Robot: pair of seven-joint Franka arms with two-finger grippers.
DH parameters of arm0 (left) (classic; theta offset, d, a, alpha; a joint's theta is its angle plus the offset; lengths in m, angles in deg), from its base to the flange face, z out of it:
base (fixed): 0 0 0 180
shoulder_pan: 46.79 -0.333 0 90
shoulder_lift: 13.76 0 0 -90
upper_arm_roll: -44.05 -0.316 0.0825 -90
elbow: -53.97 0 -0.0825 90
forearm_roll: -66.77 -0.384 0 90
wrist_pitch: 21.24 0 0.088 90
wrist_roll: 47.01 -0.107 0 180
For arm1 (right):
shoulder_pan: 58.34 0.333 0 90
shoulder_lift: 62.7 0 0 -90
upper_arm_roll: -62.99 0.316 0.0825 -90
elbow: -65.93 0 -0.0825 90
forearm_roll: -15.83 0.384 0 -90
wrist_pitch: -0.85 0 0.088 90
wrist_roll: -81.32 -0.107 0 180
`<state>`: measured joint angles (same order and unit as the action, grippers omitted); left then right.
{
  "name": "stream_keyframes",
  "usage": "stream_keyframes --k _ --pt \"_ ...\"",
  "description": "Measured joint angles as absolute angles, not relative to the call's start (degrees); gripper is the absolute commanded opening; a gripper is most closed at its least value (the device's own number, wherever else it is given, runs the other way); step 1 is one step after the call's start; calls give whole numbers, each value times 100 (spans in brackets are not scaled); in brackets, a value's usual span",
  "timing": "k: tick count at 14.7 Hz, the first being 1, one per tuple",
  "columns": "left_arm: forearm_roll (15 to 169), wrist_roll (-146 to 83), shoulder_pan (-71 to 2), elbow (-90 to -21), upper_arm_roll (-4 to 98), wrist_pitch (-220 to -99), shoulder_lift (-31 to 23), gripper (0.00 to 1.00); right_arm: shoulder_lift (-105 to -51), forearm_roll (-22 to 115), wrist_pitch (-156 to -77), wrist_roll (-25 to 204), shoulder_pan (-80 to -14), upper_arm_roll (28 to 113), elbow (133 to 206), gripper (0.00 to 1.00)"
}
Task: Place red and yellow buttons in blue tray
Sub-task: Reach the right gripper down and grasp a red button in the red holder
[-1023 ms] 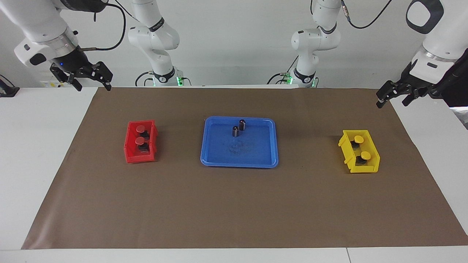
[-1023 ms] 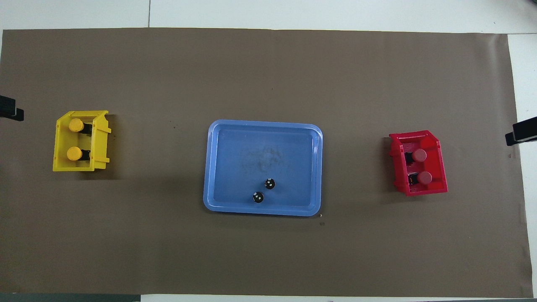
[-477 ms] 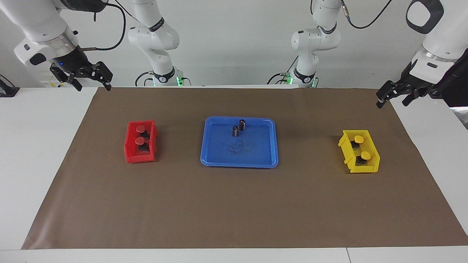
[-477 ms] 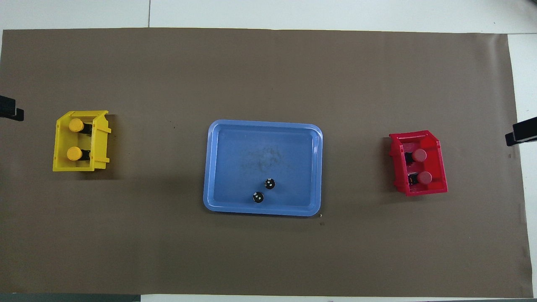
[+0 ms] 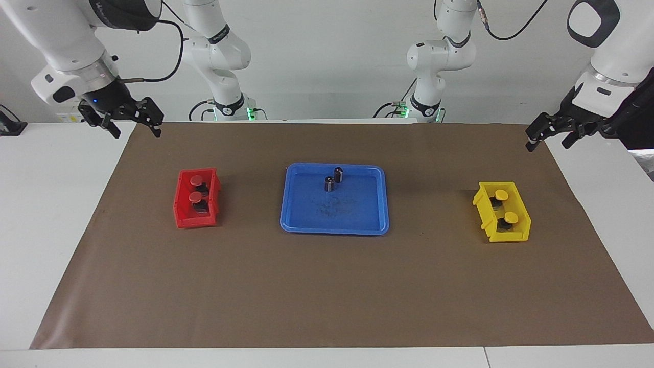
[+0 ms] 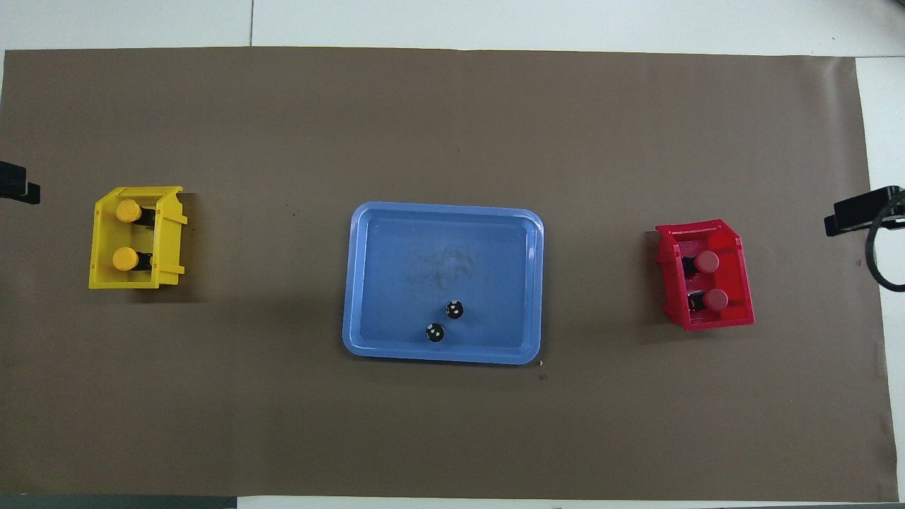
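Observation:
Two red buttons sit in a red bin toward the right arm's end of the table; from overhead they show as red caps. Two yellow buttons sit in a yellow bin toward the left arm's end. The blue tray lies midway between the bins. My right gripper hangs open and empty over the mat's edge near the red bin. My left gripper hangs open and empty over the mat's edge near the yellow bin.
Two dark capless cylinders stand in the tray at its end nearer the robots. A brown mat covers the white table. In the overhead view only a fingertip of the right gripper and one of the left show.
My right gripper has shifted a little inward over the mat's edge, toward the red bin. The left gripper, the buttons, bins and tray have not moved.

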<state>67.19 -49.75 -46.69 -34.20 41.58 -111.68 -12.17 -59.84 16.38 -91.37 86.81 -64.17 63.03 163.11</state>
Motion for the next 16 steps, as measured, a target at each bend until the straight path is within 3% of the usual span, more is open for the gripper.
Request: stream_keyframes --k 2,4,10,13,16 --pt "6719 -4975 -4669 -3420 4158 -11168 -1217 100 -5845 1683 -9841 8550 -6373 6311 17083 99" --pt "6719 -4975 -4669 -3420 4158 -11168 -1217 100 -5876 1686 -10363 8493 -6312 6317 17644 90" --pt "6719 -4975 -4669 -3420 4158 -11168 -1217 100 -6407 1690 -12002 8489 -6168 6319 18646 71" --pt "6719 -4975 -4669 -3420 4158 -11168 -1217 100 -6468 1691 -12289 8488 -6108 6319 18862 65" --pt "6719 -4975 -4669 -3420 4158 -11168 -1217 100 -6466 1691 -12512 8488 -6090 6319 18994 65"
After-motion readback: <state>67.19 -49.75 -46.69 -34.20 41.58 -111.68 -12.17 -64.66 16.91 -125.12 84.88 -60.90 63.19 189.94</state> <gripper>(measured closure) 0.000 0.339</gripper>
